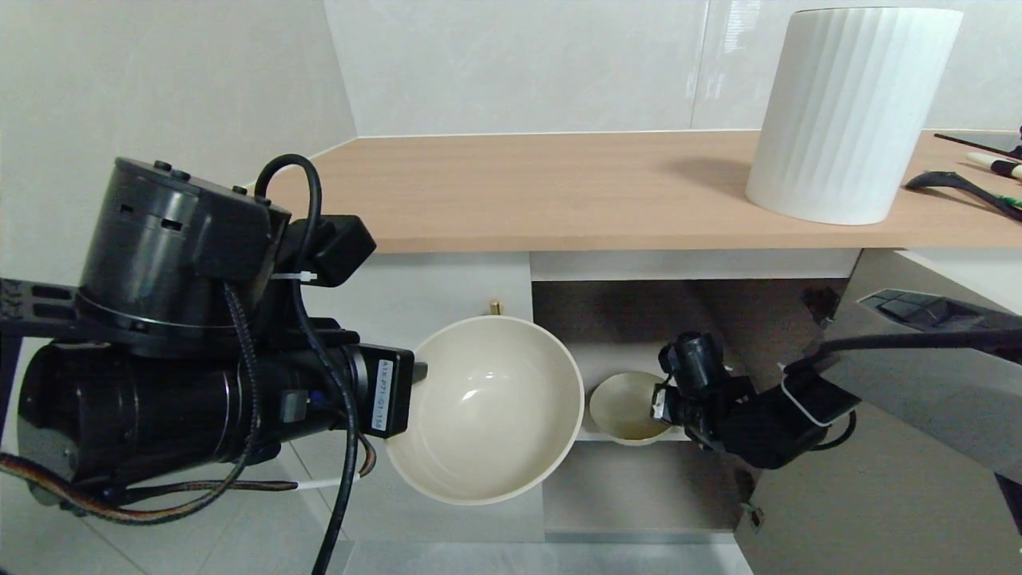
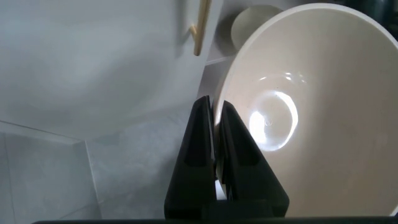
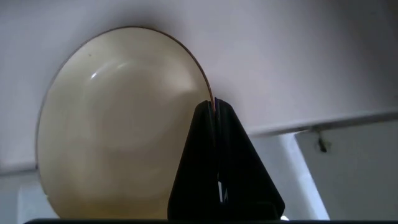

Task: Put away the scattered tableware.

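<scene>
Head view hides the left gripper [image 2: 215, 106] tips from us behind the gripper's own wrist, at the large bowl [image 1: 487, 409] — held before the cabinet [image 1: 639, 315] front, mouth tilted toward us, rim clamped. The right gripper [image 3: 216, 104] pinches the small bowl [image 1: 627, 406] by its rim inside the open cabinet, mouth facing outward.

The place was a kitchen, probably in a home. A wooden countertop [image 1: 559, 192] ran along a wall of white tiles [image 1: 519, 64]. Below it stood white cabinets [image 1: 447, 287] with a small brass knob [image 1: 495, 307] and one open compartment [image 1: 679, 311]. A large bowl [image 1: 487, 407] in front of the cabinets and a small bowl in the open compartment were both cream. Dark utensils [image 1: 966, 188] lay on the countertop near a white ribbed container [image 1: 850, 112].
</scene>
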Controlling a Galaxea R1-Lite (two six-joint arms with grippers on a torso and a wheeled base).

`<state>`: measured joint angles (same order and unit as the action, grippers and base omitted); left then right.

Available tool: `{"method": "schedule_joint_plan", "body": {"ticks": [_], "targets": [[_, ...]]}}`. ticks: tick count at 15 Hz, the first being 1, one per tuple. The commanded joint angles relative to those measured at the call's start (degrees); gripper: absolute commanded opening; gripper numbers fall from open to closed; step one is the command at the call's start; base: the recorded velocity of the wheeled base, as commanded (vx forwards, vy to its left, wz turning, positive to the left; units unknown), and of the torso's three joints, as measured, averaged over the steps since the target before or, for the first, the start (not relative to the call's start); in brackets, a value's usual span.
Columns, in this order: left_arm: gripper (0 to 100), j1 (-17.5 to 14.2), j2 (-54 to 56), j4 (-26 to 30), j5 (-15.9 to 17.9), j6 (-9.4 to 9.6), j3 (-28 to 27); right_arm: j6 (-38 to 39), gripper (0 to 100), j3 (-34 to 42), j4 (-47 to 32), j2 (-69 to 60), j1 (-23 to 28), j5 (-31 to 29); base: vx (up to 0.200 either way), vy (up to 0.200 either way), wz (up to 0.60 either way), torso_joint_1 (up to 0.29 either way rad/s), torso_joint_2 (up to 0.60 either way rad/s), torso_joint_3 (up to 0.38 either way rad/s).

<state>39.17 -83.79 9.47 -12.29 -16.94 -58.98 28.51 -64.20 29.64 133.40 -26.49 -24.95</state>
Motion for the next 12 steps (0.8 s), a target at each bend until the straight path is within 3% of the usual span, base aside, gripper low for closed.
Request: {"method": "schedule_joint_plan", "body": {"ticks": [1, 12], "targets": [[0, 0.2, -0.1, 0.0, 0.0, -0.02, 0.0, -0.1, 0, -2.7, -0.1, 3.6, 1.2, -0.7, 0.000, 0.000, 0.00, 0.000, 0.00, 0.000], [0, 0.2, -0.1, 0.0, 0.0, -0.02, 0.0, -0.5, 0, -12.9, -1.9, 9.8, 3.1, -5.5, 0.000, 0.000, 0.00, 0.000, 0.00, 0.000]]}}
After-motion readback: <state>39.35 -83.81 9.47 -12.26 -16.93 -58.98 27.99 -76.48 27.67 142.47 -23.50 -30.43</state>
